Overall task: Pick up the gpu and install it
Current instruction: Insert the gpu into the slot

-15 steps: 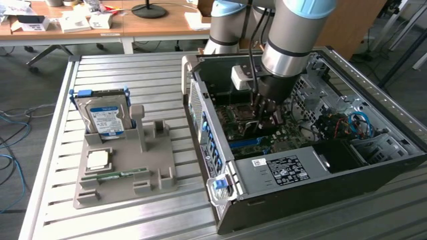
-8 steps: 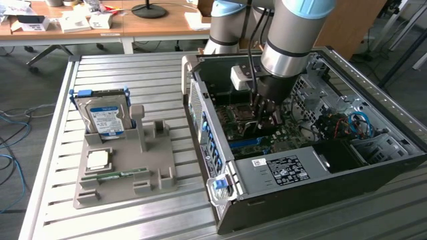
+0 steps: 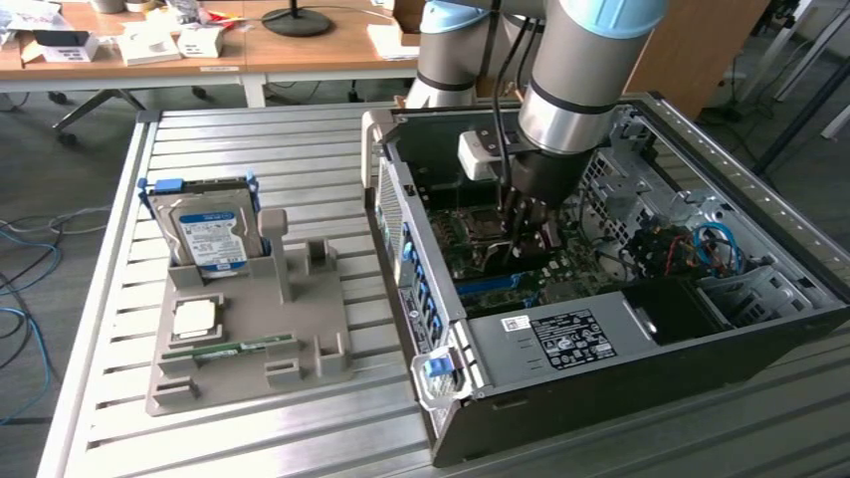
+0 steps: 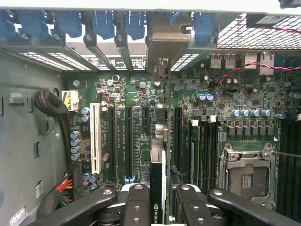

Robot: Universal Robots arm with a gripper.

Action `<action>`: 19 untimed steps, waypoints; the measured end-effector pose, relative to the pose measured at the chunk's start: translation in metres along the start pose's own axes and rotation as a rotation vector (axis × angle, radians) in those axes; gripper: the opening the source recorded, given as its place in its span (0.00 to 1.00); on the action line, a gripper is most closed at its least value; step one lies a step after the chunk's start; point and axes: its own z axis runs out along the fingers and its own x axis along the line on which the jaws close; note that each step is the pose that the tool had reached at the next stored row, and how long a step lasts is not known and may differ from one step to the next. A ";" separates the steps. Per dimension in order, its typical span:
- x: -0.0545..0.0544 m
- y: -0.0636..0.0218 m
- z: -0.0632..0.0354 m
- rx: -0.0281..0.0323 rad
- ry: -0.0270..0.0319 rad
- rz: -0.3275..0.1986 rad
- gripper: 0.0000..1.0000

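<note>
Inside the open computer case (image 3: 598, 339), my gripper (image 3: 523, 237) is lowered over the green motherboard (image 4: 136, 99). It is shut on the gpu (image 4: 158, 172), a thin dark card seen edge-on between the black fingers (image 4: 134, 205). The card runs along the black expansion slots (image 4: 128, 141). Its pale metal end bracket (image 4: 163, 40) sits at the case's rear wall, among the blue slot latches (image 4: 101, 21). I cannot tell whether the card's lower edge is down in a slot. In the exterior view the gpu (image 3: 512, 257) is a dark sliver under the gripper.
A grey holder tray (image 3: 246, 344) at the exterior view's left holds the silver hard drive (image 3: 206, 234), a square chip (image 3: 197, 319) and a green memory stick (image 3: 242, 349). Near the card are a white slot (image 4: 95, 139), the processor socket (image 4: 247, 176) and cable bundles (image 4: 51, 106).
</note>
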 end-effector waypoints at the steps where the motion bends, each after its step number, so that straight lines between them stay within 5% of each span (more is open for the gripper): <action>1: 0.000 0.0000 0.0000 0.0000 0.0000 0.000 0.26; 19: 0.001 0.0000 0.0001 0.0004 0.0012 0.013 0.26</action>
